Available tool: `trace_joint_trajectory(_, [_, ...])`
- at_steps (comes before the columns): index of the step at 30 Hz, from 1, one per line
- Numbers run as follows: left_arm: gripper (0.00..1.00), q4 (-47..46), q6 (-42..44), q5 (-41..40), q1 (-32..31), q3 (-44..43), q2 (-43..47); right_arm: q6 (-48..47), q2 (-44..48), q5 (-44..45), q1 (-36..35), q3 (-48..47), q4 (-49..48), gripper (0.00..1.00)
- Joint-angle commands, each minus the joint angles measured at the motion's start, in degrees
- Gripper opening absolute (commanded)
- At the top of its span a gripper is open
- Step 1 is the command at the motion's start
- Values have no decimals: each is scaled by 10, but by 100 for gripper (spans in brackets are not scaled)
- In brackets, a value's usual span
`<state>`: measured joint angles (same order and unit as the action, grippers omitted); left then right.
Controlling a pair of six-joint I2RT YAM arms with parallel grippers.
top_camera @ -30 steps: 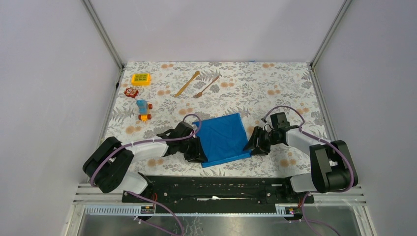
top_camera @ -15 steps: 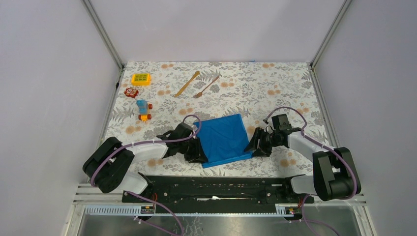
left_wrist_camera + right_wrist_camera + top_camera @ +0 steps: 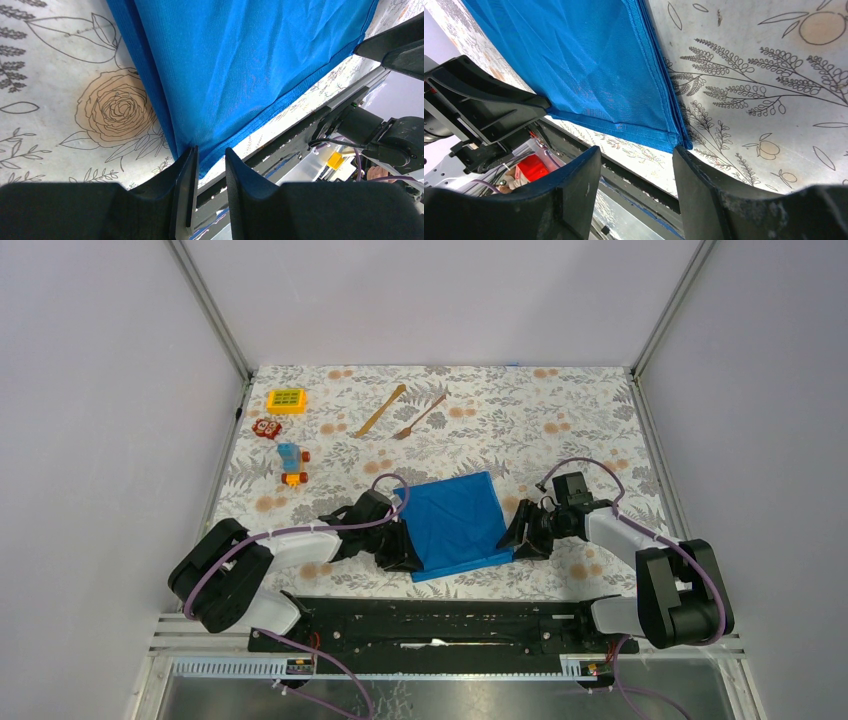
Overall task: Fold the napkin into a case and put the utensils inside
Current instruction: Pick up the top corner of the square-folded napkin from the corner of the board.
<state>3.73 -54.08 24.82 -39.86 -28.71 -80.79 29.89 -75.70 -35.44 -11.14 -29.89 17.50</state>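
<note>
The blue napkin (image 3: 455,520) lies flat on the flowered table as a broad folded rectangle, not a narrow case. My left gripper (image 3: 408,558) sits at its near left corner. In the left wrist view that gripper (image 3: 210,155) has its jaws narrowly apart, and the napkin (image 3: 240,60) corner tip is just at their mouth with a gap showing. My right gripper (image 3: 515,540) is at the near right corner. In its own view the right gripper (image 3: 636,152) is wide open, with the napkin (image 3: 589,65) corner beside its right fingertip. The wooden knife (image 3: 380,411) and fork (image 3: 420,416) lie far back.
A yellow toy (image 3: 286,400), a red toy (image 3: 266,427) and a blue-orange toy (image 3: 291,464) sit at the far left. The black rail (image 3: 440,615) runs along the table's near edge, just in front of both grippers. Metal posts frame the back corners.
The right gripper's jaws have widened a little and its arm has shifted slightly right. The napkin's surface has settled flatter. The left arm has stayed put.
</note>
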Motion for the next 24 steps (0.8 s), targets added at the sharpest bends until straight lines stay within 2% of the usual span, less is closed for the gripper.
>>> trace_joint_trajectory(1, [31, -5, 4, -10, -4, 11, -7, 14, 8, 28, 0, 6, 3, 62])
trace_joint_trajectory(24, [30, -19, 3, -3, -4, 16, -14, 20, -5, 33, -2, -38, 3, 64])
